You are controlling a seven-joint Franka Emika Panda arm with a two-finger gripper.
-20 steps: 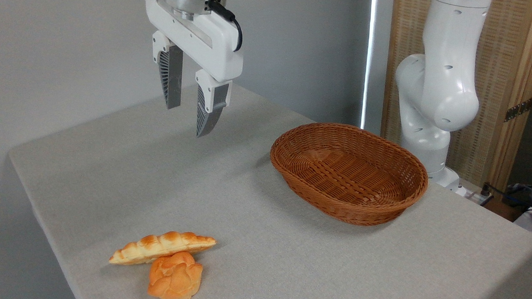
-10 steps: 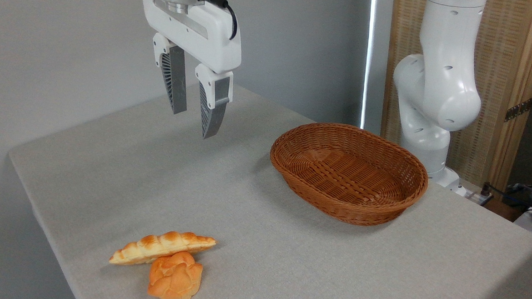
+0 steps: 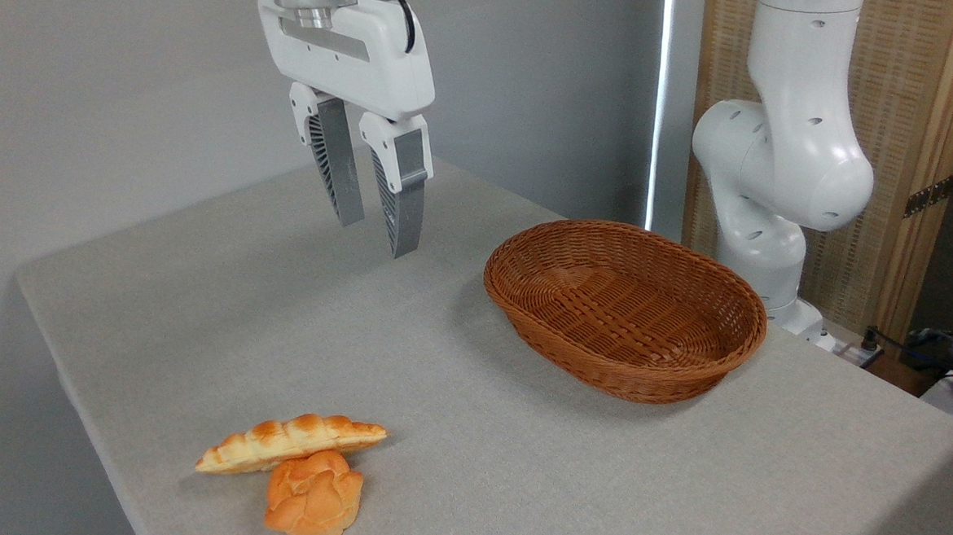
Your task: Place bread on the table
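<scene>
Two baked pieces lie nearest on the table (image 3: 515, 465), well below and in front of the gripper (image 3: 376, 234): the bread (image 3: 292, 444) resting against a round bun (image 3: 314, 495). Higher, the gripper hangs in the air, fingers fully parted, holding nothing. To its right sits the wicker basket (image 3: 625, 308).

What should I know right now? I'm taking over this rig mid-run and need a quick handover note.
Claw: raised above the far left of the table, jaws fully apart, holding nothing.
Braided loaf: lying on the cloth near the front left edge, touching the round knotted bun.
Wicker basket: empty, towards the right.
Done: bread is on the table.
Left: nothing visible, bar parking the arm.
</scene>
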